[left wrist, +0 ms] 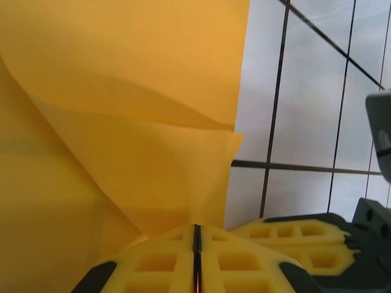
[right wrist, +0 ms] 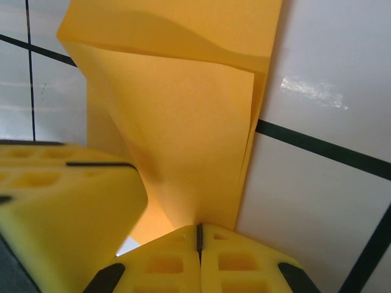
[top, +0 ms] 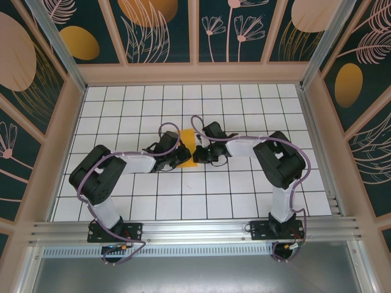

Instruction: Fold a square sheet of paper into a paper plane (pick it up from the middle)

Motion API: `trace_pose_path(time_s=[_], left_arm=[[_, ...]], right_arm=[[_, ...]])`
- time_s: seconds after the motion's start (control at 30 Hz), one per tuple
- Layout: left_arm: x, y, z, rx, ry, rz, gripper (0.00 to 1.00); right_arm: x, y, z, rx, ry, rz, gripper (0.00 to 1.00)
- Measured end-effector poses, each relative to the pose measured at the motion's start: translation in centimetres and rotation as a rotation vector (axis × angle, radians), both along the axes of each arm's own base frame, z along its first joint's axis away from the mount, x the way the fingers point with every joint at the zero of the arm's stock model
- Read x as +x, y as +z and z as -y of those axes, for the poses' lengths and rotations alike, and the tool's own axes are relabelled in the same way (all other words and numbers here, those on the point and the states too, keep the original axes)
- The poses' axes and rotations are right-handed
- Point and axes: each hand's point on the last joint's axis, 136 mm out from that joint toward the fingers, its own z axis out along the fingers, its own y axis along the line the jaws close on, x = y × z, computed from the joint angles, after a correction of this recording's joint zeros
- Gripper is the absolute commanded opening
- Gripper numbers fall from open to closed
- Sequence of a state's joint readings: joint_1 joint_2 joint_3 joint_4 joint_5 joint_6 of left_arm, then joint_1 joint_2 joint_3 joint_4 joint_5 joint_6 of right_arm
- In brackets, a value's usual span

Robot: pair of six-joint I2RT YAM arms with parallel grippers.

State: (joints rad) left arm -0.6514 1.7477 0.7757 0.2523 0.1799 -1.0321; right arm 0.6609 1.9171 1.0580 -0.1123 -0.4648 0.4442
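Observation:
The square sheet of paper [top: 187, 140] is orange-yellow, folded double, and lies on the grid table under my two grippers. In the left wrist view the paper [left wrist: 122, 122] bulges in curved layers, and my left gripper [left wrist: 197, 235] is shut on its lower edge. From the right wrist view the paper [right wrist: 183, 122] shows as a folded flap, my right gripper [right wrist: 198, 233] shut on its bottom edge. The other gripper's yellow finger [right wrist: 61, 201] sits close at the left. From above, the left gripper [top: 178, 157] and right gripper [top: 198, 154] nearly meet over the sheet.
White grid table [top: 244, 195] with black lines stretches around both arms. Wooden frame walls [top: 195, 73] with painted panels enclose the back and sides. A metal rail [top: 195, 231] runs along the near edge.

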Motion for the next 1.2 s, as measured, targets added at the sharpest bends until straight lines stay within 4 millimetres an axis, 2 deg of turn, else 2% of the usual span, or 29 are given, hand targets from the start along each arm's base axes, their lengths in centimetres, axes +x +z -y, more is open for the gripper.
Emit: trace_pose_path(time_s=[0.27, 0.4, 0.63, 1.0, 1.2], left_arm=[[0.0, -0.5, 0.1, -0.001, 0.013, -0.01, 0.09], [0.1, -1.5, -0.6, 0.044, 0.037, -0.021, 0.09], [0.5, -1.5, -0.9, 0.089, 0.061, -0.011, 0.09], [3.5, -1.5, -3.5, 0.152, 0.127, 0.011, 0.1], [4.0, -1.4, -3.9, 0.159, 0.125, 0.013, 0.1]], right_arm=[[0.0, -0.1, 0.0, -0.003, -0.007, -0.005, 0.04], [0.0, -0.1, 0.1, -0.004, -0.004, -0.003, 0.03], [0.0, -0.2, 0.1, -0.011, 0.013, 0.011, 0.04], [0.0, -0.3, 0.2, -0.025, 0.036, 0.037, 0.04], [0.0, -0.3, 0.2, -0.03, 0.044, 0.045, 0.04]])
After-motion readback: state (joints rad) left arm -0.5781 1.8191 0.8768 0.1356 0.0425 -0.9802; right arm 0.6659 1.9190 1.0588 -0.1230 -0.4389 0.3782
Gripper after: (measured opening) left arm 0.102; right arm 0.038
